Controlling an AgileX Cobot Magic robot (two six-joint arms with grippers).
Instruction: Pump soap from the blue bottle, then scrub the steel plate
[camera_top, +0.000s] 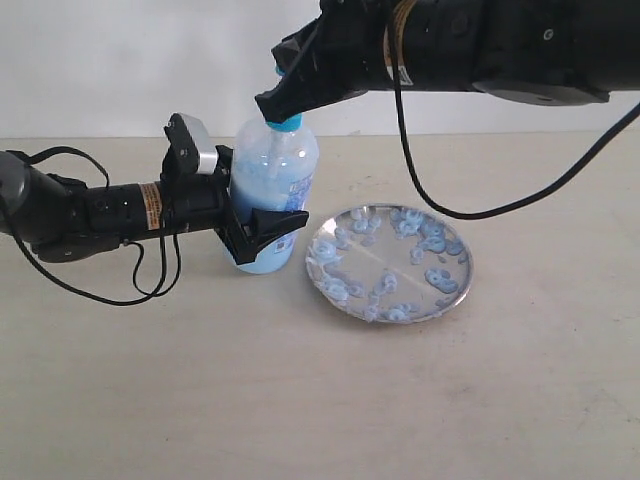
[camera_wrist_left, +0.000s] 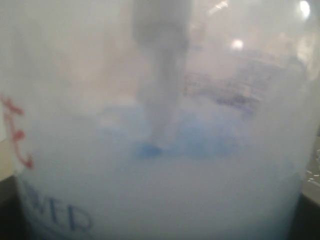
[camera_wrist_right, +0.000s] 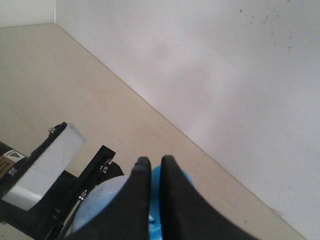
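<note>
Beige table (camera_top: 300, 400), left pincer (camera_top: 268, 226) grasping blue bottle (camera_top: 272, 165), right pincer (camera_top: 270, 105) clenched, label (camera_top: 293, 185) blurred.

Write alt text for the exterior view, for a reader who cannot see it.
The left tool clamps the blue bottle upright on a beige table while the right tool rests on its pump. Beside it lies the steel plate, dotted with blue soap blobs.

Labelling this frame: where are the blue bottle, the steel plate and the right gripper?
blue bottle (camera_top: 285, 172), exterior view, labelled body.
steel plate (camera_top: 468, 263), exterior view, right rim.
right gripper (camera_top: 272, 104), exterior view, between fingertips.
</note>
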